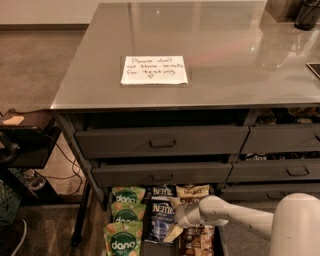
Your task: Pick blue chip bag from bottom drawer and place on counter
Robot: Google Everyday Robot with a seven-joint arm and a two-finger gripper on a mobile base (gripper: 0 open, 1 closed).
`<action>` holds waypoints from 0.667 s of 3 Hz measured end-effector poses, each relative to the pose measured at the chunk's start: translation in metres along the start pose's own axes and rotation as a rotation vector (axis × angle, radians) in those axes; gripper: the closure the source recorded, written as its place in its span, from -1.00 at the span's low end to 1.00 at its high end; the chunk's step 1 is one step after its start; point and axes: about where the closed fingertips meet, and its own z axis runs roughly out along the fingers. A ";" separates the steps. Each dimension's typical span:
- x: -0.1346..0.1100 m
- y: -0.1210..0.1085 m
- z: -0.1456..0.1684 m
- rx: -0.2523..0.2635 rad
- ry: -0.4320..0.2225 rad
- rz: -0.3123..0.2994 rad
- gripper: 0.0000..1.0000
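The bottom drawer is pulled open at the bottom of the camera view and is full of snack bags. The blue chip bag with white "Kettle" lettering lies in its middle column, with a second similar dark bag behind it. My gripper reaches in from the right on a white arm and sits at the blue bag's right edge, low over the drawer. The counter is above, bearing a white handwritten note.
Green "dang" bags fill the drawer's left column, and tan-and-brown bags lie on the right under my arm. Two drawers above stand slightly open. A dark container stands at the counter's back right. A low black stand is at left.
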 end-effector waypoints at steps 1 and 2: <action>0.007 -0.004 0.019 0.021 0.013 -0.045 -1.00; 0.014 -0.008 0.035 0.023 0.022 -0.105 -1.00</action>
